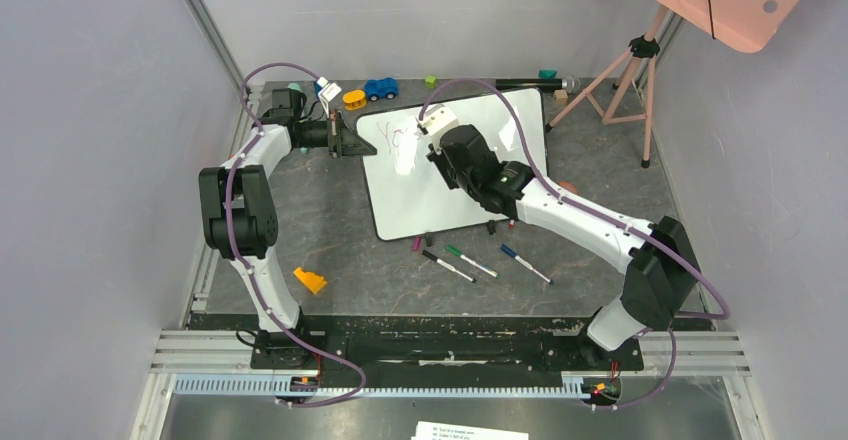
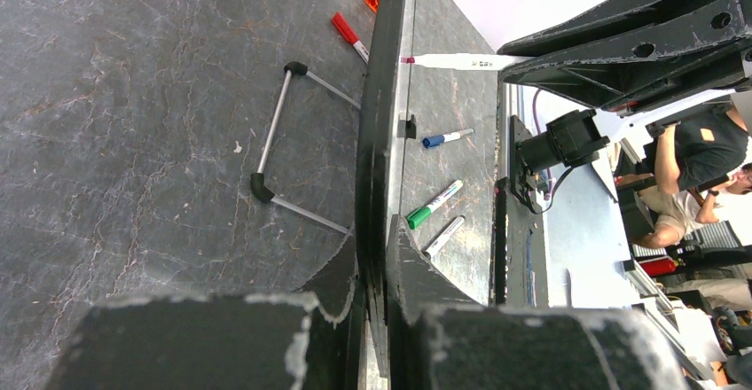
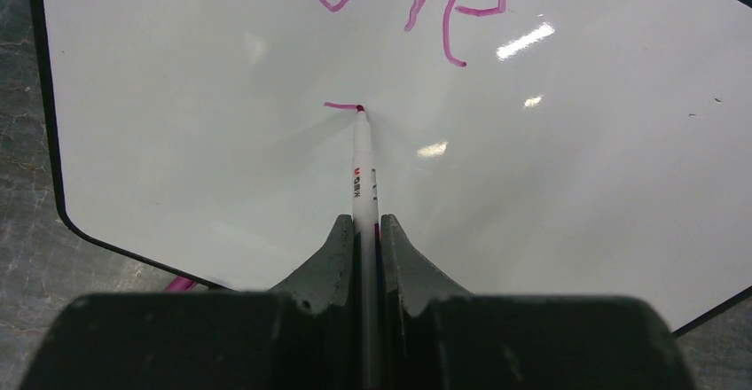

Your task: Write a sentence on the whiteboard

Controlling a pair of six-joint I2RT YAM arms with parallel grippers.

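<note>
Your right gripper (image 3: 362, 230) pinches the marker (image 3: 364, 173), its tip touching the whiteboard (image 3: 576, 186) just below the sentence (image 3: 457, 22) so far. The barrel runs straight ahead from the jaws; your left gripper (image 2: 372, 253) clamps the whiteboard's edge

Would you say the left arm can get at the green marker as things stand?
Probably not yet: the left gripper is shut on the edge of the whiteboard and must release it first; the green marker itself lies uncovered.
</note>
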